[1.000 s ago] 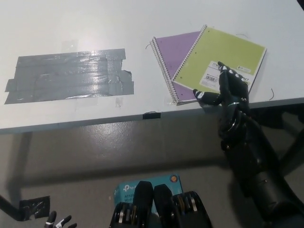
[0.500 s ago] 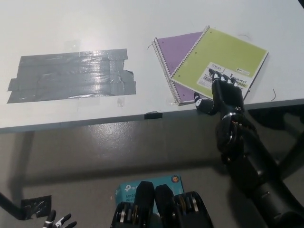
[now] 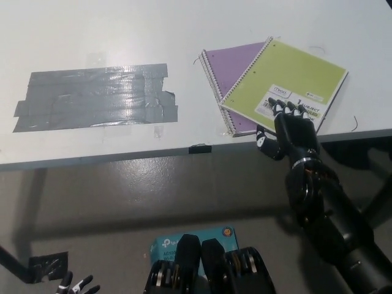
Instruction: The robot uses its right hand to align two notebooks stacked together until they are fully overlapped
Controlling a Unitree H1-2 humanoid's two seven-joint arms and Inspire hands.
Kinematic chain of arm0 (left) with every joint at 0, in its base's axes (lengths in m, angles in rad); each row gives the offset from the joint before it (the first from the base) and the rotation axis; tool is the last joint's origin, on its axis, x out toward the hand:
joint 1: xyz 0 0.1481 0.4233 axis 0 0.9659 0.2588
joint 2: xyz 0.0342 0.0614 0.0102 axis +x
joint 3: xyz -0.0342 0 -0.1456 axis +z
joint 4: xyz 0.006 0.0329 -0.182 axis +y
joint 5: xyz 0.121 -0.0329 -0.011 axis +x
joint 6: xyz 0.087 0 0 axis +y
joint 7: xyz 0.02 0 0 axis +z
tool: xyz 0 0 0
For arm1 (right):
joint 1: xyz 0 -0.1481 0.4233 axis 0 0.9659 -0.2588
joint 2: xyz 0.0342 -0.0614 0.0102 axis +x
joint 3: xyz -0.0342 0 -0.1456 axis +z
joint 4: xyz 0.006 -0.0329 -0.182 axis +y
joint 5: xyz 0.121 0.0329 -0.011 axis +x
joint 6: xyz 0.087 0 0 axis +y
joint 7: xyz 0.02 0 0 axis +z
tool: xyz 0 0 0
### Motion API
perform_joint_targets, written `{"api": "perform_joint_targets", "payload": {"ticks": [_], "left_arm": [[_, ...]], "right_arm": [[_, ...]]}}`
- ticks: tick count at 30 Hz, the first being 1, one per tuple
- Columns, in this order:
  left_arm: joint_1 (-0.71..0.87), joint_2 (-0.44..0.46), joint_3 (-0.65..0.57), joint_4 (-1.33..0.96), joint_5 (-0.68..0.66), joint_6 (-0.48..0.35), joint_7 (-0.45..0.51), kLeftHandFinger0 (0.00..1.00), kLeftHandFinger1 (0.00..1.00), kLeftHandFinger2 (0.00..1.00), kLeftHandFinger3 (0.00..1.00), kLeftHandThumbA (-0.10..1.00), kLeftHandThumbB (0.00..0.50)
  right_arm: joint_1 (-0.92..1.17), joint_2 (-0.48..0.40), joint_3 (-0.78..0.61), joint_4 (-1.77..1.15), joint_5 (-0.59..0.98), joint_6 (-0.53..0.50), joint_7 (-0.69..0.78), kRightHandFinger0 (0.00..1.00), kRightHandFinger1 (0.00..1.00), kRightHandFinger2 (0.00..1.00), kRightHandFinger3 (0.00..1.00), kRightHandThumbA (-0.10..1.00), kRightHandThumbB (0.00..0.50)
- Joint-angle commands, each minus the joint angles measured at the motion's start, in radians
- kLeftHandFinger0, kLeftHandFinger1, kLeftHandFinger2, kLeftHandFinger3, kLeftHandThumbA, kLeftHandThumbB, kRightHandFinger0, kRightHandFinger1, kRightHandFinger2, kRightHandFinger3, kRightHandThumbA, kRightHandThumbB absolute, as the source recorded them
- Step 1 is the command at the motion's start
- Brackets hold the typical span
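Green notebook (image 3: pixel 288 78), white label partly readable, right hand (image 3: pixel 290 130) touching

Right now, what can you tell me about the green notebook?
The green notebook is a spiral-bound pad with a plain lime cover, a white printed label near its lower corner and a wire coil along its left edge. It lies flat, closed and rotated, on top of the purple notebook, covering most of it, near the white table front edge. The right hand rests its fingers on the label corner.
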Motion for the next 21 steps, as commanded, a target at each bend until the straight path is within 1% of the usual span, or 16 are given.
{"api": "perform_joint_targets", "payload": {"ticks": [1, 2, 4, 5, 6, 8, 9, 11, 14, 15, 16, 17, 18, 19, 20, 21], "left_arm": [[0.005, 0.027, 0.004, -0.007, 0.002, -0.032, -0.024, 0.76, 0.91, 1.00, 1.00, 1.00, 0.500], [0.005, 0.027, 0.004, -0.004, 0.003, -0.036, -0.024, 0.75, 0.91, 1.00, 1.00, 1.00, 0.500], [0.009, 0.030, 0.002, -0.015, 0.005, -0.029, -0.024, 0.73, 0.91, 1.00, 1.00, 1.00, 0.500], [0.008, 0.031, 0.002, -0.010, 0.004, -0.032, -0.026, 0.75, 0.91, 0.99, 1.00, 1.00, 0.500], [0.007, 0.032, 0.002, -0.010, 0.006, -0.031, -0.026, 0.78, 0.91, 0.99, 1.00, 1.00, 0.500], [0.006, 0.033, 0.001, -0.011, 0.005, -0.031, -0.026, 0.79, 0.91, 1.00, 1.00, 1.00, 0.500], [0.007, 0.033, 0.001, -0.012, 0.005, -0.030, -0.026, 0.79, 0.92, 1.00, 1.00, 1.00, 0.500], [0.009, 0.034, 0.001, -0.016, 0.005, -0.027, -0.025, 0.79, 0.91, 1.00, 1.00, 1.00, 0.500], [0.014, 0.036, 0.001, -0.019, 0.008, -0.022, -0.021, 0.79, 0.91, 1.00, 1.00, 1.00, 0.500], [0.018, 0.039, 0.000, -0.018, 0.005, -0.022, -0.026, 0.79, 0.92, 0.99, 1.00, 1.00, 0.500], [0.020, 0.039, -0.001, -0.019, 0.006, -0.021, -0.025, 0.79, 0.92, 0.98, 1.00, 1.00, 0.500], [0.023, 0.040, -0.002, -0.022, 0.005, -0.022, -0.026, 0.83, 0.92, 0.98, 1.00, 1.00, 0.500], [0.024, 0.041, -0.004, -0.022, 0.010, -0.025, -0.025, 0.79, 0.92, 0.98, 1.00, 1.00, 0.500], [0.024, 0.042, -0.006, -0.020, 0.010, -0.028, -0.028, 0.80, 0.92, 0.98, 1.00, 1.00, 0.500], [0.025, 0.041, -0.004, -0.023, 0.009, -0.023, -0.025, 0.83, 0.93, 0.97, 1.00, 1.00, 0.500], [0.026, 0.041, -0.004, -0.024, 0.009, -0.021, -0.024, 0.84, 0.93, 0.97, 1.00, 1.00, 0.500]], "right_arm": [[0.116, -0.002, 0.069, 0.043, 0.034, -0.043, 0.126, 1.00, 1.00, 1.00, 1.00, 1.00, 0.366], [0.124, -0.004, 0.081, 0.045, 0.033, -0.059, 0.130, 1.00, 1.00, 1.00, 1.00, 1.00, 0.367], [0.141, -0.016, 0.103, 0.032, 0.027, -0.079, 0.130, 1.00, 1.00, 1.00, 1.00, 1.00, 0.396], [0.147, -0.025, 0.115, 0.037, 0.027, -0.112, 0.119, 1.00, 1.00, 1.00, 1.00, 1.00, 0.393], [0.149, -0.029, 0.122, 0.038, 0.025, -0.119, 0.120, 1.00, 1.00, 1.00, 1.00, 1.00, 0.389], [0.150, -0.039, 0.137, 0.040, 0.019, -0.134, 0.124, 1.00, 1.00, 1.00, 1.00, 1.00, 0.386], [0.149, -0.058, 0.170, 0.039, -0.005, -0.155, 0.136, 1.00, 1.00, 1.00, 1.00, 1.00, 0.376], [0.150, -0.082, 0.204, 0.047, -0.029, -0.187, 0.132, 1.00, 1.00, 1.00, 1.00, 1.00, 0.374], [0.151, -0.098, 0.222, 0.058, -0.036, -0.192, 0.136, 1.00, 1.00, 1.00, 1.00, 1.00, 0.386], [0.163, -0.133, 0.226, 0.049, -0.040, -0.206, 0.139, 1.00, 1.00, 1.00, 1.00, 1.00, 0.382], [0.168, -0.142, 0.224, 0.039, -0.040, -0.203, 0.142, 1.00, 1.00, 1.00, 1.00, 1.00, 0.377], [0.172, -0.169, 0.218, 0.031, -0.034, -0.201, 0.159, 1.00, 1.00, 1.00, 1.00, 1.00, 0.386], [0.168, -0.178, 0.213, 0.033, -0.034, -0.193, 0.166, 1.00, 1.00, 1.00, 1.00, 1.00, 0.393], [0.163, -0.186, 0.208, 0.036, -0.029, -0.195, 0.171, 1.00, 1.00, 1.00, 1.00, 1.00, 0.397], [0.158, -0.191, 0.206, 0.034, -0.029, -0.194, 0.175, 1.00, 1.00, 1.00, 1.00, 1.00, 0.382], [0.157, -0.194, 0.205, 0.033, -0.029, -0.194, 0.177, 1.00, 1.00, 1.00, 1.00, 1.00, 0.381]]}}
